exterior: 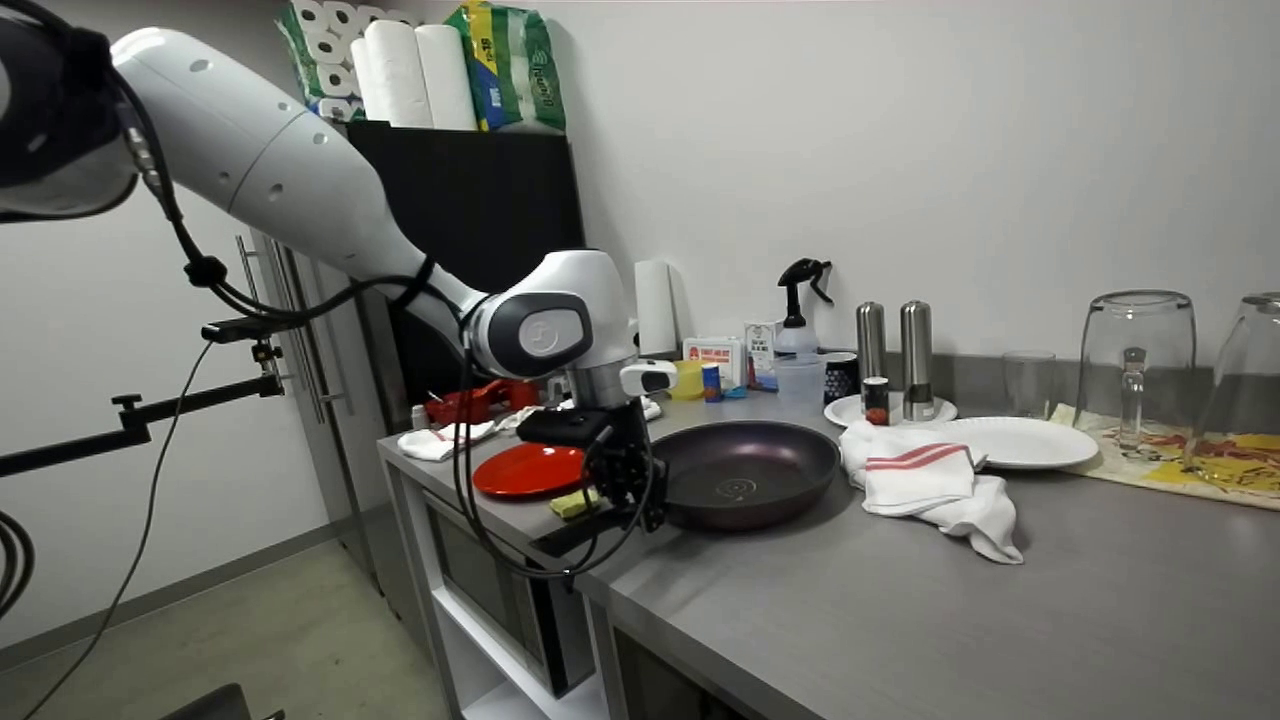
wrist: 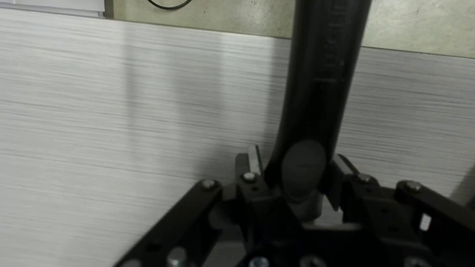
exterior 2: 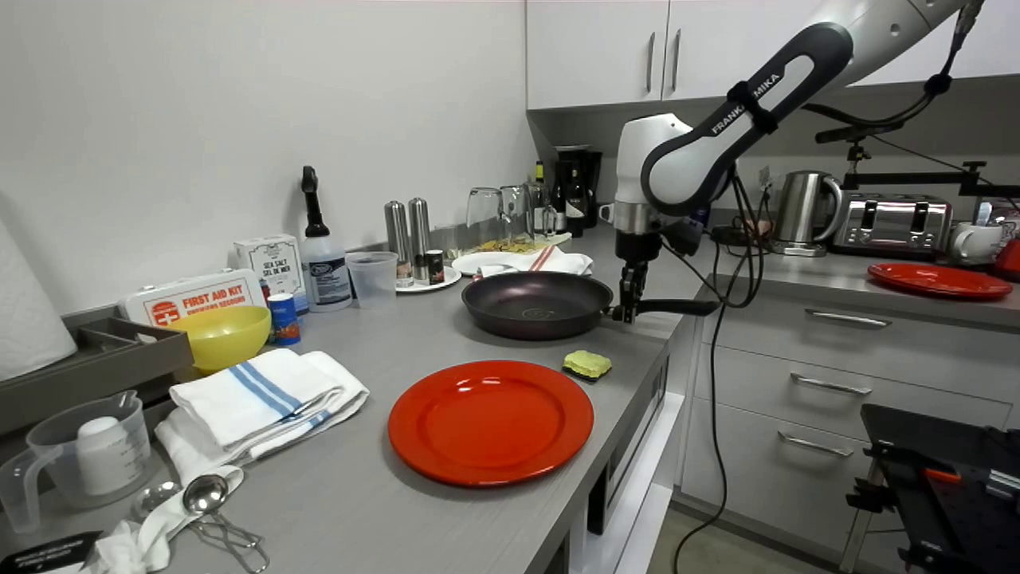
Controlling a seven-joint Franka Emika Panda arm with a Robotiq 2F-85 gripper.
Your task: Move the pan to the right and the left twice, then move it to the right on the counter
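Observation:
The black pan [exterior: 740, 488] sits on the grey counter [exterior: 930, 600] and shows in both exterior views [exterior 2: 538, 307]. Its handle points out over the counter's front edge. My gripper [exterior 2: 628, 309] points down at the handle, close to the pan's rim. In the wrist view the handle [wrist: 323, 74] runs up between my fingers [wrist: 298, 163], which are closed around its base. The pan's bowl is out of the wrist view. The pan appears level, with a shadow beneath it; I cannot tell whether it is slightly raised.
A yellow sponge [exterior 2: 587, 364] and a red plate [exterior 2: 492, 422] lie on one side of the pan. A white towel with red stripes [exterior: 920, 480] and a white plate [exterior: 1015, 442] lie on the other. Steel grinders [exterior: 915, 350] and a spray bottle [exterior 2: 327, 271] stand along the wall.

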